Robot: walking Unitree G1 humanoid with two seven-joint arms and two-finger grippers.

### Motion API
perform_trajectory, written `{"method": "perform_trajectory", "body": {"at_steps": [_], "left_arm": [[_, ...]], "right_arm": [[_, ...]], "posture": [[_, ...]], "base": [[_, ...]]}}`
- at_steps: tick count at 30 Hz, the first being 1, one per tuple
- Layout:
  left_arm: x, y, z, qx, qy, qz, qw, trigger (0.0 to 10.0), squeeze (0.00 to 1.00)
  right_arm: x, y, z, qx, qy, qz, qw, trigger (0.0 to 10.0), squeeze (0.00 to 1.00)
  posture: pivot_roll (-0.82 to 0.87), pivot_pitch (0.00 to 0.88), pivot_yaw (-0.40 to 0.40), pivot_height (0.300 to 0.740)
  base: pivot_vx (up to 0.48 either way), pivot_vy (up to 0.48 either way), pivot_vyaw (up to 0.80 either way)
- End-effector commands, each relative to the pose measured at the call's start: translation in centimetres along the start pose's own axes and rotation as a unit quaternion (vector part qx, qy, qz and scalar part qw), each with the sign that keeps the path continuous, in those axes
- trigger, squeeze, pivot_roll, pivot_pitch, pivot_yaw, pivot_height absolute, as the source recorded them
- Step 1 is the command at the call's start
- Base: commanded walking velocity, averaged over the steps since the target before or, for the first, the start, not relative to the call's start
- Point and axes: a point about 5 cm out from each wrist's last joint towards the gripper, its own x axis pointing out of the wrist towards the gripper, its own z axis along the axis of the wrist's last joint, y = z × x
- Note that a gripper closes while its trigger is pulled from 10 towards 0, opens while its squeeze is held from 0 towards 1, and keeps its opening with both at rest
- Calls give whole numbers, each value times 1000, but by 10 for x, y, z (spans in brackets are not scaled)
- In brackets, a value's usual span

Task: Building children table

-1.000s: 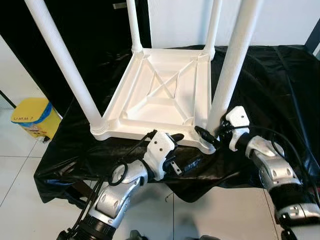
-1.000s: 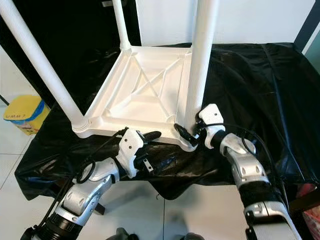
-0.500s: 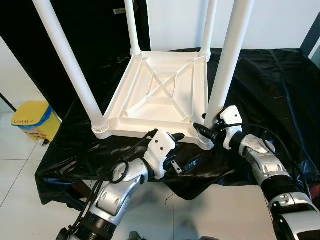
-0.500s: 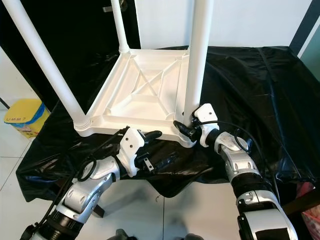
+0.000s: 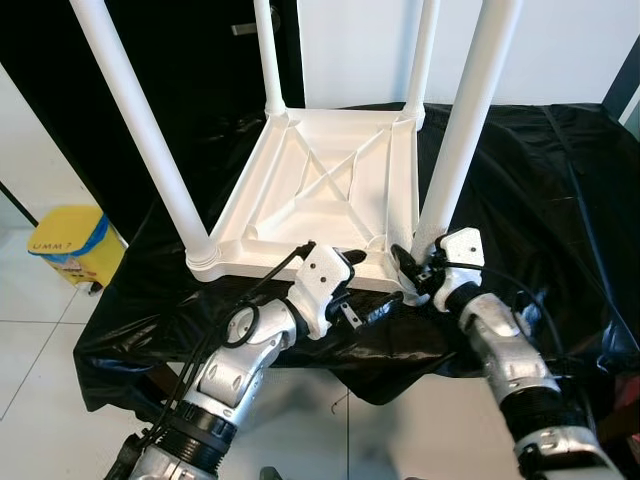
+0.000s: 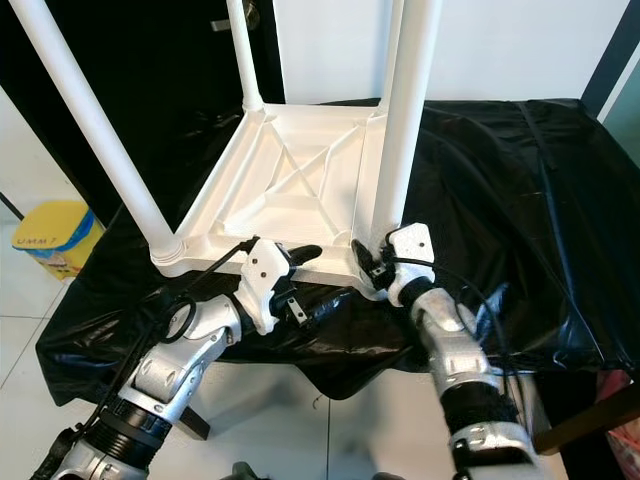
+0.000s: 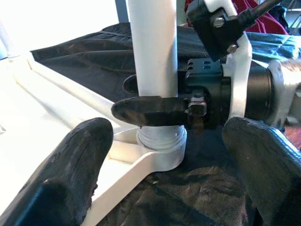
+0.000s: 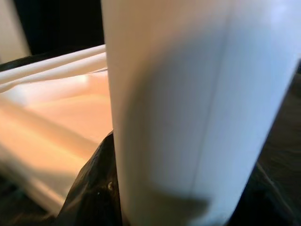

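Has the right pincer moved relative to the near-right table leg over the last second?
Yes. The right pincer has shifted slightly and turned a little at the table leg, staying near its base just above the socket.

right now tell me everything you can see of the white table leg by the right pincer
The table leg is a smooth white round tube, plastic by the look, standing upright in the near right corner socket of the upside-down table. A ridged collar shows at its foot, just above the socket. The right pincer is closed around it low down, one black finger lying across its front. The left pincer sits open near the table's front edge, not touching the leg. Its top runs out of frame.
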Motion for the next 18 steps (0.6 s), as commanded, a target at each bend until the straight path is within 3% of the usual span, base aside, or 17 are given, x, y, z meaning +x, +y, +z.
{"method": "perform_trajectory", "body": {"at_steps": [1, 6, 9, 13, 14, 16, 17, 18], "left_arm": [[0, 1, 0, 3, 0, -26, 1000, 10000, 0], [5, 0, 0, 5, -5, -33, 999, 10000, 0], [7, 0, 2, 5, -12, -34, 999, 10000, 0], [7, 1, 1, 9, -9, -34, 999, 10000, 0], [6, 3, 2, 9, -11, -33, 999, 10000, 0], [6, 4, 2, 9, -10, -31, 999, 10000, 0], [5, 4, 1, 9, -10, -29, 999, 10000, 0], [5, 4, 1, 9, -10, -29, 999, 10000, 0]], "right_arm": [[-9, 0, -18, 23, 46, -48, 998, 10000, 0], [-15, 2, -22, 38, 58, -173, 983, 10000, 0], [-17, 4, -20, 45, 52, -216, 974, 10000, 0], [-17, 10, -16, 42, 44, -223, 973, 10000, 0], [-17, 12, -12, 40, 37, -221, 974, 10000, 925], [-17, 12, -8, 38, 26, -217, 975, 10000, 925], [-17, 12, -5, 36, 20, -216, 975, 10000, 1000], [-17, 12, -5, 36, 20, -216, 975, 10000, 1000]], "posture": [[-188, 0, 67, 740], [-195, 0, 70, 740], [-188, 0, 67, 740], [-180, 0, 63, 740], [-181, 0, 60, 740], [-184, 0, 60, 740], [-184, 0, 60, 740], [-184, 0, 60, 740]], "base": [[0, 0, 0], [0, 0, 0], [0, 0, 0], [0, 0, 0], [0, 0, 0], [0, 0, 0], [0, 0, 0], [0, 0, 0]]}}
